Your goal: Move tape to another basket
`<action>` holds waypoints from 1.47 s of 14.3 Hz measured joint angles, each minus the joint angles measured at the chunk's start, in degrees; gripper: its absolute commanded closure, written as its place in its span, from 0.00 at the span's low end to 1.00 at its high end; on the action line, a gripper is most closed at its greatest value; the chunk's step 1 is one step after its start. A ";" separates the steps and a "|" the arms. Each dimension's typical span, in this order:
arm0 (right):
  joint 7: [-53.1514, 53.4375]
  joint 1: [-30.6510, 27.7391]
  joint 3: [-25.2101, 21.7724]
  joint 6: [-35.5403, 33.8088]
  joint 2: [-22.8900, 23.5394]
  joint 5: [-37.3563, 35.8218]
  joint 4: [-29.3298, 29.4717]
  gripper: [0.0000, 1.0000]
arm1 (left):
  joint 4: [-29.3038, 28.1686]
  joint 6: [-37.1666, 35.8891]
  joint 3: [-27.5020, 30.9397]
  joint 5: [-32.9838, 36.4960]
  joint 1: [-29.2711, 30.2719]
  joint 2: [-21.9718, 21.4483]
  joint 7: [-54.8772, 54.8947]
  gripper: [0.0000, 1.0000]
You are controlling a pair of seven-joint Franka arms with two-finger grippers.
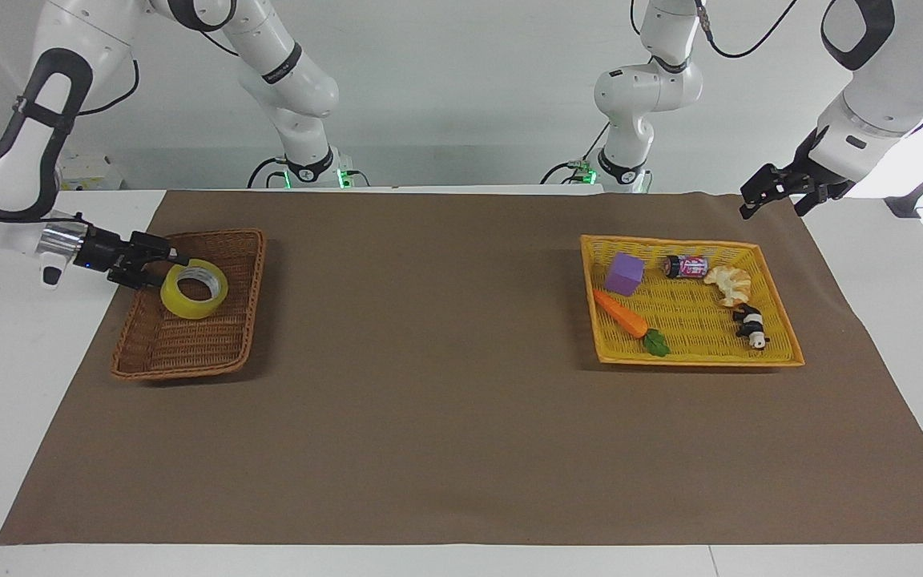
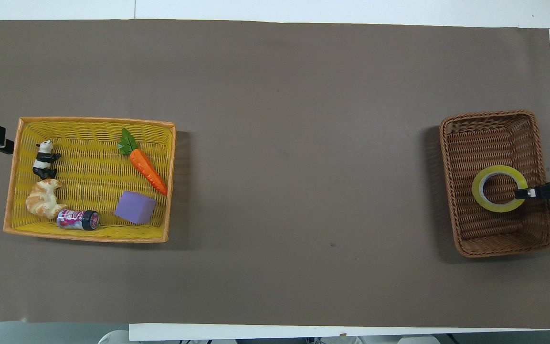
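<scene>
The yellow tape [image 1: 194,288] is tilted inside the brown wicker basket [image 1: 213,359], at the right arm's end of the table. It also shows in the overhead view [image 2: 498,188], in the half of the basket [image 2: 494,117] nearer to the robots. My right gripper [image 1: 175,260] reaches in over the basket's outer rim, and its tip is at the tape's edge [image 2: 523,193]. I cannot tell whether it still grips the tape. My left gripper [image 1: 775,195] is open and empty, raised over the mat beside the yellow basket [image 1: 694,361].
The yellow basket [image 2: 89,238] at the left arm's end holds a purple cube [image 1: 626,273], a carrot [image 1: 623,316], a small can [image 1: 687,267], a croissant [image 1: 730,284] and a panda figure [image 1: 751,325]. A brown mat [image 1: 445,385] covers the table.
</scene>
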 measured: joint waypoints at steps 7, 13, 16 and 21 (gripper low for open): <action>-0.56 3.77 0.82 -0.05 -4.60 -7.40 6.11 0.00 | -0.05 -0.08 0.01 0.03 0.00 0.01 0.00 0.00; 13.33 15.66 1.09 -0.01 -11.27 -16.36 10.84 0.00 | -0.05 -0.09 0.01 0.05 0.00 0.01 -0.01 0.00; 28.71 23.90 1.34 -0.06 -14.20 -21.69 12.23 0.00 | -0.05 -0.09 0.01 0.05 0.00 0.01 -0.01 0.00; 48.05 31.95 1.58 -7.62 -15.76 -31.63 19.61 0.00 | -0.05 -0.09 0.01 0.05 0.00 0.01 -0.01 0.00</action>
